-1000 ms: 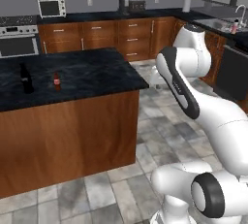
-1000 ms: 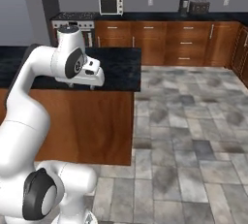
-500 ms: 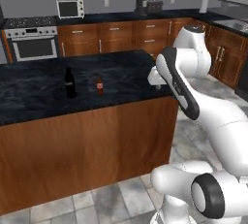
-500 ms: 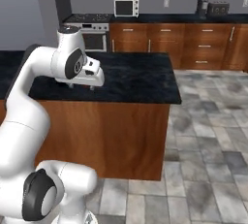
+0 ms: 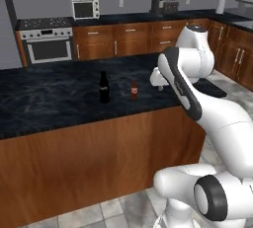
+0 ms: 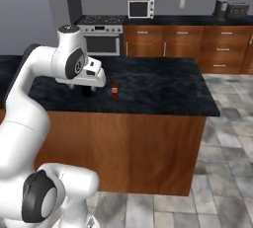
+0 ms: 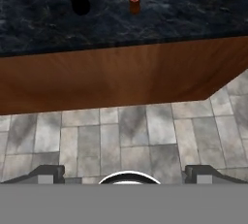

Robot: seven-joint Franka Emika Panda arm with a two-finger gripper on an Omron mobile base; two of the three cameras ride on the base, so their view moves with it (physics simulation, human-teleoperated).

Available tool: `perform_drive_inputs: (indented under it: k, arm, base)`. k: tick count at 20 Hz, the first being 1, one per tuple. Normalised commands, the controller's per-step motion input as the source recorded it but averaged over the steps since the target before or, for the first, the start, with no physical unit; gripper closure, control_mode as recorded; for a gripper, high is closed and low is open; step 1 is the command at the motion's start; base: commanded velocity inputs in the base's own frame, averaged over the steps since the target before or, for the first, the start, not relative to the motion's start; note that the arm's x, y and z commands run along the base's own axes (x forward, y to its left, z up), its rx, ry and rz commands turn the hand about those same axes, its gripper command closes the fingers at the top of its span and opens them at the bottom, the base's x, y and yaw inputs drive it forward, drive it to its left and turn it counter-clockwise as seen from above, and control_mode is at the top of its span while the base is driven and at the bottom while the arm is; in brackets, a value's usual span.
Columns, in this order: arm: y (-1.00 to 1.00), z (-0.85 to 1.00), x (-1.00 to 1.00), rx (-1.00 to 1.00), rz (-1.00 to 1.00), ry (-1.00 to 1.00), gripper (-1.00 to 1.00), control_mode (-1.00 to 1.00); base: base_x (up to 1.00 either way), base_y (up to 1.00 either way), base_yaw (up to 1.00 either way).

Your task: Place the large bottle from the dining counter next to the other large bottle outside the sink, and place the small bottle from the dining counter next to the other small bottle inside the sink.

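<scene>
Fingers (image 7: 48,172) apart; two bottles (image 5: 104,87)

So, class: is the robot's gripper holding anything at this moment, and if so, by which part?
Nothing is held. The gripper is open over the floor, while the large bottle and small bottle stand on the dining counter.

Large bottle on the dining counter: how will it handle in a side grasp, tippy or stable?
The large bottle stands upright, tall over a narrow base, so a nudge near the neck would probably tip it. It looks rigid and glossy, so likely slippery; gripping the wider body seems safer. The small bottle stands close beside it, apart, and could get knocked.
</scene>
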Motion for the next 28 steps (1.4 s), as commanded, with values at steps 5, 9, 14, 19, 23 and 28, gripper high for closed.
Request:
perform_drive_inputs:
  k: [5, 9, 14, 19, 23, 28]
  arm:
    - [0.00, 0.00, 0.00, 0.00, 0.00, 0.00, -1.00, 1.00]
    - [0.00, 0.00, 0.00, 0.00, 0.00, 0.00, -1.00, 1.00]
    - [0.00, 0.00, 0.00, 0.00, 0.00, 0.00, -1.00, 1.00]
    - [0.00, 0.00, 0.00, 0.00, 0.00, 0.00, -1.00, 1.00]
    - [0.00, 0.00, 0.00, 0.00, 0.00, 0.00, -1.00, 1.00]
    - [0.00, 0.00, 0.00, 0.00, 0.00, 0.00, -1.00, 1.00]
  base:
    - [0.34, 0.40, 0.00]
    - [0.35, 0.37, 0.00]
    - [0.35, 0.35, 0.00]
    - [0.44, 0.39, 0.00]
    - [0.40, 0.33, 0.00]
    - [0.41, 0.32, 0.00]
